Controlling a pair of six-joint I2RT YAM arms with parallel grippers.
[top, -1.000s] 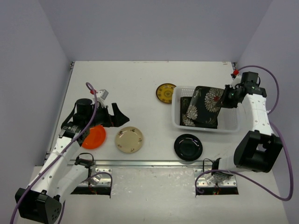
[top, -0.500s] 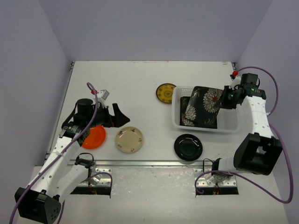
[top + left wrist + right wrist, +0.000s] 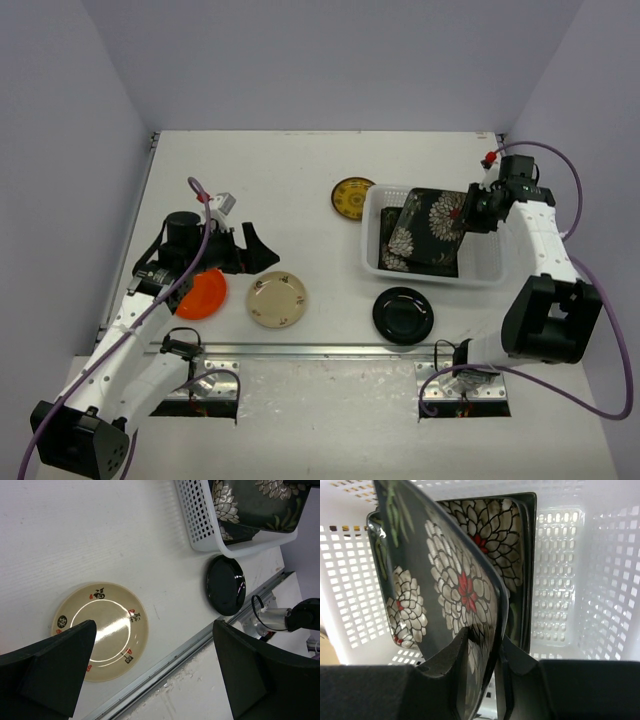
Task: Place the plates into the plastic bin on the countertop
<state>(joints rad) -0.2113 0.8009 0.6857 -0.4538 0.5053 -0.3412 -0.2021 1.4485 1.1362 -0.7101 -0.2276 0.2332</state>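
The white plastic bin (image 3: pixel 372 232) stands on the right of the countertop (image 3: pixel 260 170). My right gripper (image 3: pixel 468 214) is shut on the rim of a black floral square plate (image 3: pixel 432 222), held tilted inside the bin over a second floral plate (image 3: pixel 398 252). In the right wrist view my right gripper (image 3: pixel 482 645) pinches that plate (image 3: pixel 445 575) above the other one (image 3: pixel 512 540). My left gripper (image 3: pixel 256 250) is open and empty above the cream plate (image 3: pixel 277 298). The orange plate (image 3: pixel 203 294), glossy black plate (image 3: pixel 403 314) and yellow plate (image 3: pixel 353 197) lie on the counter. Teal and amber plates are hidden.
In the left wrist view, my left gripper (image 3: pixel 154 625) spans the cream plate (image 3: pixel 100 630), with the black plate (image 3: pixel 226 585) and bin (image 3: pixel 200 525) beyond. A metal strip (image 3: pixel 320 350) runs along the front edge. Lavender walls enclose the counter.
My right gripper has moved left with the floral plate, which now lies lower in the bin. The bin has shifted slightly left. The left arm has not moved.
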